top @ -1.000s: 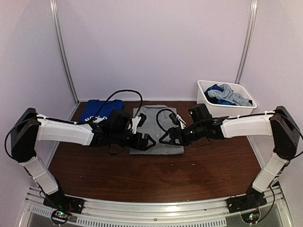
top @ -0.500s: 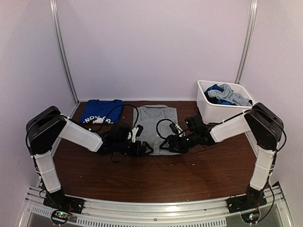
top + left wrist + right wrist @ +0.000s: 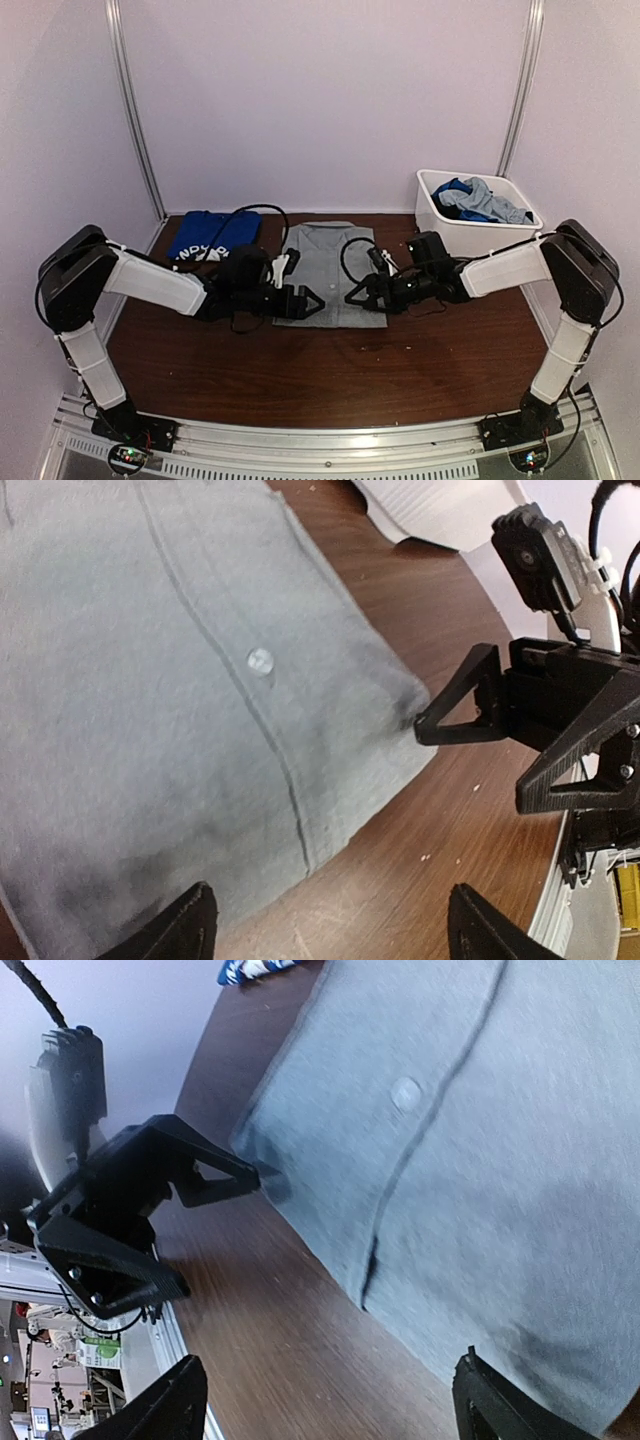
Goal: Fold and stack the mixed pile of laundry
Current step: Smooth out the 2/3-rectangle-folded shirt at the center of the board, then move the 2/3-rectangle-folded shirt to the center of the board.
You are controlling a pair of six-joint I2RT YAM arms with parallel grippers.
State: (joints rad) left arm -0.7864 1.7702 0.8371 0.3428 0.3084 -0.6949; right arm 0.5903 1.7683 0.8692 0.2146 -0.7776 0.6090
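Done: blue T-shirt (image 3: pixel 212 236) folded; grey button shirt (image 3: pixel 330 265) folded, unstacked.
Pending: garments (image 3: pixel 472 199) in white bin (image 3: pixel 448 236).
Grippers: left gripper (image 3: pixel 314 301), right gripper (image 3: pixel 356 296) spread, empty.

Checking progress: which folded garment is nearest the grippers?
The light-grey buttoned shirt in the middle; the blue printed one lies farther off, back-left.
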